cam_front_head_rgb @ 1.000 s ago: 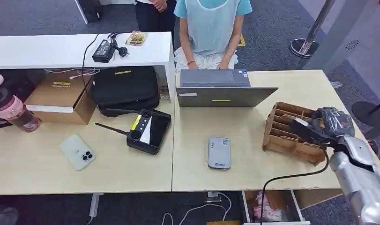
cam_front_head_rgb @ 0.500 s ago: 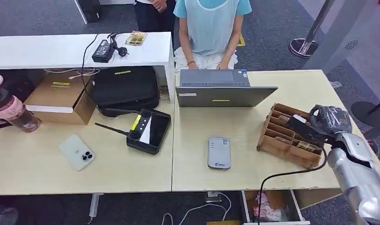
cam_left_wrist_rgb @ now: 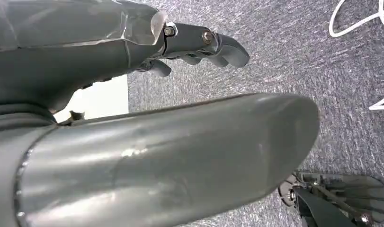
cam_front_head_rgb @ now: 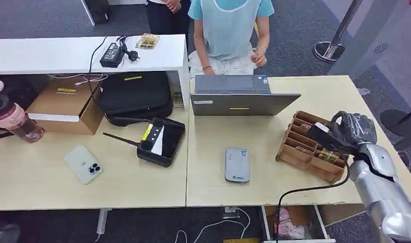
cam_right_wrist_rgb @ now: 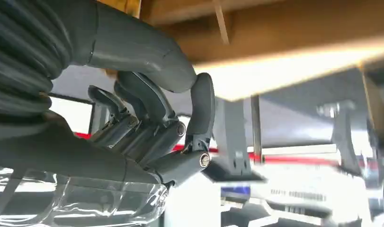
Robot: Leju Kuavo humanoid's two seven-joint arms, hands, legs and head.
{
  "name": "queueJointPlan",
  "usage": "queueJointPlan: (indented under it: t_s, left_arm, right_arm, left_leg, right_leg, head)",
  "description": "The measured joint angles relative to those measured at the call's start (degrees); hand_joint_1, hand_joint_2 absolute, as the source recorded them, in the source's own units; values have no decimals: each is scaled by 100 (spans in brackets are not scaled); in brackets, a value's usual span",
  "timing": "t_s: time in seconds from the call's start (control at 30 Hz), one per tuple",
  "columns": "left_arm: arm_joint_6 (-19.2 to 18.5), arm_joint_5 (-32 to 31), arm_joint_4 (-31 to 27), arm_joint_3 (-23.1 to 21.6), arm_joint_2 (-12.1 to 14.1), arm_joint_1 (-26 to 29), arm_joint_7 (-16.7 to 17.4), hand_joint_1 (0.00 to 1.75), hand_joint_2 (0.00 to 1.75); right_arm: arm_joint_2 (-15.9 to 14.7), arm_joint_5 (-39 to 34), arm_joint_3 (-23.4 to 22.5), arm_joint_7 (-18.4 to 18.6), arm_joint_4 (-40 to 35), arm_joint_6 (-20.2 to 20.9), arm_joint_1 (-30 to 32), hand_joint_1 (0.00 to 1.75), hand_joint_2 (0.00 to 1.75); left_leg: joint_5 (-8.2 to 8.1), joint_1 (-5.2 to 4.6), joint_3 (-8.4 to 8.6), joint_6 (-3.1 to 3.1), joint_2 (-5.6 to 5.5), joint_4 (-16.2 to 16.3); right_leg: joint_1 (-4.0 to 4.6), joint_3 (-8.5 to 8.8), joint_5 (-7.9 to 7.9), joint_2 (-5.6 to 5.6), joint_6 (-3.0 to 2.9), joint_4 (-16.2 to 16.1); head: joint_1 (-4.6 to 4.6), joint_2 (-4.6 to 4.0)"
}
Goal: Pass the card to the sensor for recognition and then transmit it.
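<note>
At table's right end, your right hand (cam_front_head_rgb: 352, 129) reaches into brown wooden slotted card rack (cam_front_head_rgb: 299, 144); fingers curled, grip unclear. Card (cam_front_head_rgb: 322, 127) there: thin, light, stiff, slippery. Pinch exposed edge.

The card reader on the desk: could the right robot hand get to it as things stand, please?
Probably yes. The right robot hand is at the wooden rack, and only bare desk lies between the rack and the card reader.
</note>
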Motion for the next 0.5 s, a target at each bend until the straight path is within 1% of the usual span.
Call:
queueJointPlan:
  t_s: [0.23, 0.33, 0.37, 0.4, 0.43, 0.47, 0.5]
  left_arm:
    - [4, -35, 0, 0, -9, 0, -13, 0, 0]
    - [4, -52, 0, 0, -9, 0, -37, 0, 0]
    - [4, -63, 0, 0, -9, 0, -50, 0, 0]
    - [4, -70, 0, 0, -9, 0, -50, 0, 0]
    - [7, -72, 0, 0, -9, 0, -52, 0, 0]
    - [9, -77, 0, 0, -9, 0, -55, 0, 0]
    - [11, -76, 0, 0, -9, 0, -55, 0, 0]
  right_arm:
    - [7, -149, -197, -201, -442, -290, 95, 175, 175]
    - [4, -288, -321, -326, -717, -649, 189, 175, 175]
    - [-4, -343, -365, -345, -828, -728, 229, 169, 175]
    - [-15, -371, -402, -369, -914, -800, 266, 152, 175]
    - [-22, -406, -441, -396, -999, -852, 304, 63, 175]
    - [-30, -452, -483, -400, -1098, -893, 343, 0, 175]
    - [-41, -476, -513, -406, -1205, -915, 381, 0, 175]
  left_leg:
    - [0, 0, -2, 0, 1, 0]
    - [0, 0, -1, 0, 1, 0]
    - [0, 0, -2, 0, 1, 0]
    - [0, 0, -2, 0, 1, 0]
    - [0, 0, -2, 0, 1, 0]
    - [0, 0, -2, 0, 1, 0]
    - [0, 0, -2, 0, 1, 0]
  right_leg:
    - [0, -5, 0, 1, 0, 0]
    - [0, -6, 0, 1, 0, 0]
    - [0, -5, 0, 1, 0, 0]
    - [0, -5, 0, 1, 0, -1]
    - [0, -5, 0, 2, 0, -1]
    - [0, -6, 0, 2, 0, -1]
    - [0, -6, 0, 2, 0, -1]
  head:
    - [0, 0]
    - [0, 0]
    - [0, 0]
    - [2, 0]
    - [0, 0]
    - [0, 0]
    - [2, 0]
